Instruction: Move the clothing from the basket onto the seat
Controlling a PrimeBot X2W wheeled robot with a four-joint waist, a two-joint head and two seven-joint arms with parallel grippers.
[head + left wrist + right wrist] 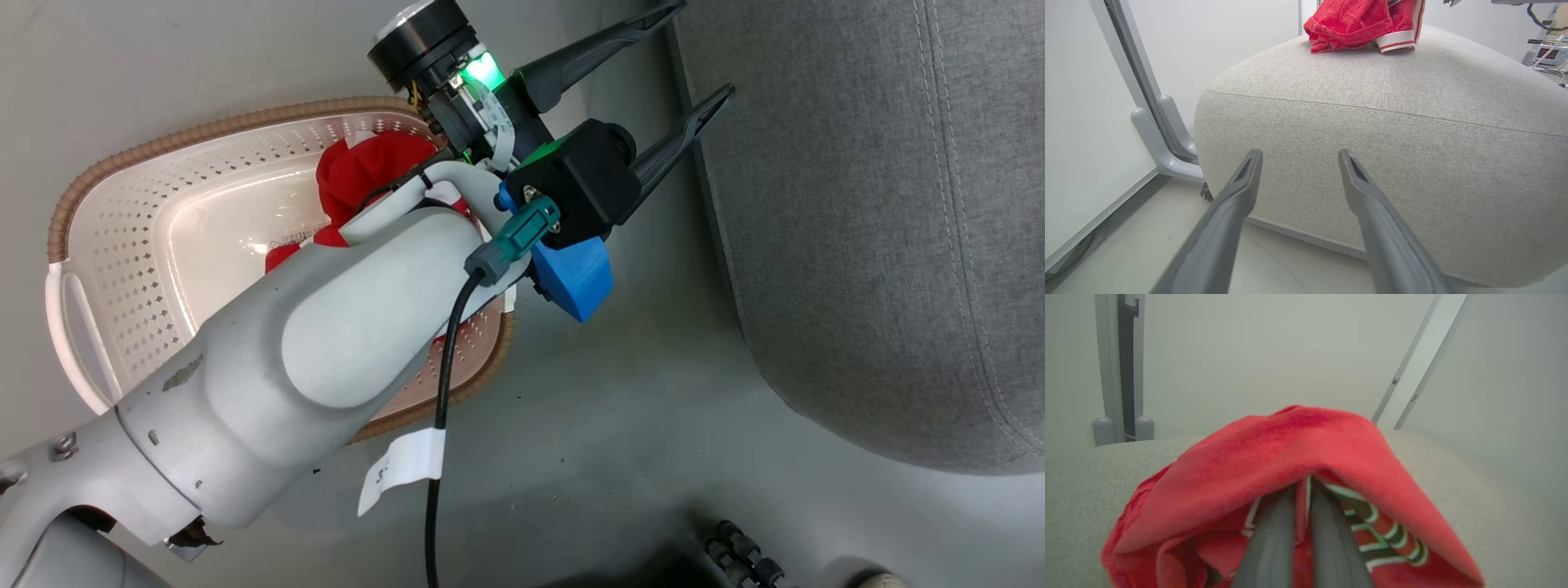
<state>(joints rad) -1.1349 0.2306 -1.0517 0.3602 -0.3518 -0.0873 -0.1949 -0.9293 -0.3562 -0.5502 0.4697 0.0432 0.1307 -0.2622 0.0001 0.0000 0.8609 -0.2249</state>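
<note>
My head camera looks steeply down at the floor [612, 425], my left forearm [326, 343] close under it, basket [245, 122] left, seat [857, 245] right. My left wrist camera sits low, facing along my left claw [1299, 152] at the seat's side, near it. My right wrist camera is over the seat's top, pressed up to the clothing [1290, 457] around my right claw [1303, 486], facing a wall [1290, 347]. Both wrist views share the seat's top and clothing; head and left wrist share the left claw and the seat's edge.
</note>
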